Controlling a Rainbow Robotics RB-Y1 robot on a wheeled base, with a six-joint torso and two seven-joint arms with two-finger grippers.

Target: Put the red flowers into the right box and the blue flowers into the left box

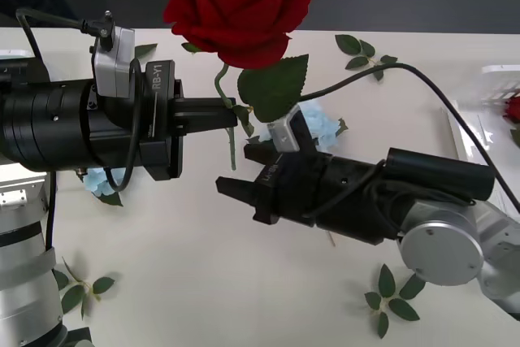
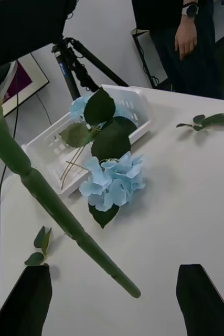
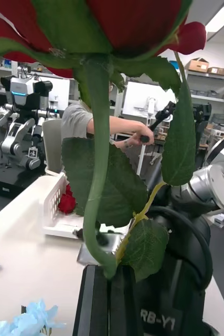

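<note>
A: Front view. Left pincer (image 1: 236, 116) clenched on the thin green stem of a deep red artificial rose (image 1: 237, 6), bloom raised toward the camera, above the white worktop (image 1: 203, 282). Right pincer (image 1: 236, 172) just beside the stem's low end, fingers spread, grasping nothing.

B: Other items there?

A: A pale blue hydrangea-like flower (image 1: 325, 126) lies on the worktop, half hidden behind the right pincer. A second blue cluster (image 1: 99, 181) shows under the left arm. White plastic tray (image 1: 500, 79) at the right edge with another red bloom (image 1: 513, 108) in it. Loose green leaf sprigs (image 1: 394, 297) lie about.

B: Right wrist view?

A: Black fingers (image 2: 25, 304) apart; the rose stem (image 2: 64, 220) crosses between them, untouched. Beyond, one blue flower (image 2: 114, 181) on the worktop just beside a translucent white ribbed tray (image 2: 138, 105), which holds another blue flower (image 2: 80, 105) with broad leaves.

B: Left wrist view?

A: Stem pinched between the shut fingers (image 3: 96, 299); bloom overhead. The far tray (image 3: 54, 199) holds a red rose (image 3: 66, 202).
</note>
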